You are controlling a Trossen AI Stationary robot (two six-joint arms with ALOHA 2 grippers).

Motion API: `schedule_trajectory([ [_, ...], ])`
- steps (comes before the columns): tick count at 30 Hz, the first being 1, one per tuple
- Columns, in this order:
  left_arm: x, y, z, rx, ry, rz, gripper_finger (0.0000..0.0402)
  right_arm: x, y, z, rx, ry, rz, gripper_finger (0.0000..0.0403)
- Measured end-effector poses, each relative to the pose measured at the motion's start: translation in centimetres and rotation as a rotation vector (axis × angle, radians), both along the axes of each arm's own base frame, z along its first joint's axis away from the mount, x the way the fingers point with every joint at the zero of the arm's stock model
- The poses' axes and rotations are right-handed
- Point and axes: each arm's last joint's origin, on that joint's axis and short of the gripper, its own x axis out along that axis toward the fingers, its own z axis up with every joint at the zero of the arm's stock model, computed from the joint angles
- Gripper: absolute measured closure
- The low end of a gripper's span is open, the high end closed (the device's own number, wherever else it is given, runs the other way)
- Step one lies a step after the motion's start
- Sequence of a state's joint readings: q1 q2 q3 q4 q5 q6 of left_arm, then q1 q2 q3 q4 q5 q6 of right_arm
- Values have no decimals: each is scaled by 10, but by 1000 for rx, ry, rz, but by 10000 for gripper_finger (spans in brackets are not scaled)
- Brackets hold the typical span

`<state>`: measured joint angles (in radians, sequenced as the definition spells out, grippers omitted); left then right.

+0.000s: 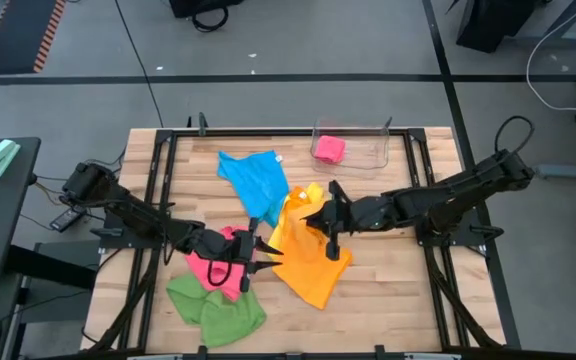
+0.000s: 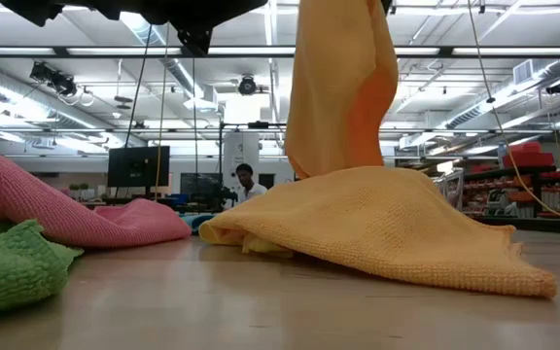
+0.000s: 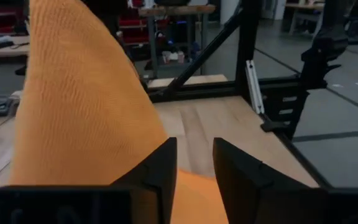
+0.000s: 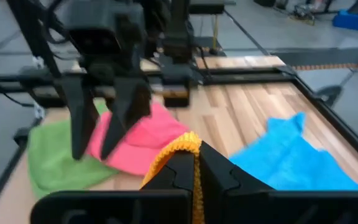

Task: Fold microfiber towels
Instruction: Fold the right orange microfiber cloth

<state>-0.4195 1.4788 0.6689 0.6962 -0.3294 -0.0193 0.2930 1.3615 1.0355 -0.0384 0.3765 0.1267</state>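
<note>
Counter: your pale wood planks in a black frame.
Towels: green towel nearest, pink towel beside it, blue towel farther back.
Left gripper: fingers apart, holding nothing, beside the orange towel.
Right gripper: pinched closed on that towel's lifted edge.
Bin: clear, far edge.
Room: your grey floor, a person far behind.

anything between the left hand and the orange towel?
Nothing visible. The left hand is open with the orange towel right at its fingers; the right hand holds the towel's edge up.
</note>
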Motion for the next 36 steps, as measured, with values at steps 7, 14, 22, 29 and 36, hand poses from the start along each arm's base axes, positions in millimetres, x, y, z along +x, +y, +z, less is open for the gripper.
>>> schedule_trajectory([
  [7,3,-2,-7,-18,17,35,253,19,7,-16,-54,-6,55,388],
  [14,-1,-11,-9,-56,35,6,258,39,13,-48,-114,74,139,388],
  [22,-8,-25,-11,-45,50,-45,280,59,17,-76,-120,77,206,388],
  [29,-8,-25,-11,13,43,-54,284,75,22,-97,-25,29,416,355],
  [36,-11,-30,-11,19,47,-71,291,76,22,-99,12,38,444,277],
])
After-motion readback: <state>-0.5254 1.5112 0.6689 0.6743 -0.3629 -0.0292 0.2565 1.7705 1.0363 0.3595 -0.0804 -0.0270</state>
